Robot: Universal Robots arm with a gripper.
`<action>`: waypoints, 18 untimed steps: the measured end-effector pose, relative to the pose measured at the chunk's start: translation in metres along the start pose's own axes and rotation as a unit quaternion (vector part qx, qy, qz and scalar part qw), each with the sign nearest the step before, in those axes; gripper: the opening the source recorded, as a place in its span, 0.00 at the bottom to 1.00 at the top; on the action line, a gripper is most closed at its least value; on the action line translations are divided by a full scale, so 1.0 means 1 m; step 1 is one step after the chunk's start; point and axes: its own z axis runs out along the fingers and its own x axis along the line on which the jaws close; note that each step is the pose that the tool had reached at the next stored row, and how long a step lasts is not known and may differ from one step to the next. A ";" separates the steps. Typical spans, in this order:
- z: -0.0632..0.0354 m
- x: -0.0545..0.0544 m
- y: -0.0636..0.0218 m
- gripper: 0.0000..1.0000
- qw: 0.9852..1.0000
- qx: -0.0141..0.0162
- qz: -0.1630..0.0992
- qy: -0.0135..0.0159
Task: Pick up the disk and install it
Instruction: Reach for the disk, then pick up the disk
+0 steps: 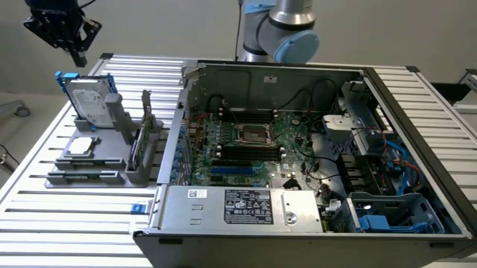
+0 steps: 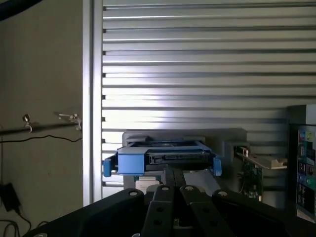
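Black pincer point(image 2: 173, 174), shut tight and empty, hangs above the flat silver-grey disk in its blue plastic frame point(image 2: 160, 159), which stands upright in the grey holder point(image 1: 89, 167) on the desk point(image 1: 75, 229). No pick-up yet.

Slatted metal table point(image 1: 75, 223): grey rack point(image 1: 89, 176) toward the exterior view's left, open PC case point(image 1: 268, 78) just beside it.

Open computer case point(image 1: 268, 84), grey stand point(image 1: 82, 180), slatted table point(image 1: 67, 223)
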 end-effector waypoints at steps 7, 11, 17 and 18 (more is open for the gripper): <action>0.0002 0.026 0.0047 0.11 1.000 0.000 0.000 -0.001; 0.0001 0.034 0.0055 0.11 1.000 0.000 0.000 -0.004; 0.0001 0.034 0.0055 0.11 1.000 0.000 0.000 -0.004; 0.0001 0.034 0.0055 0.11 1.000 0.000 0.000 -0.004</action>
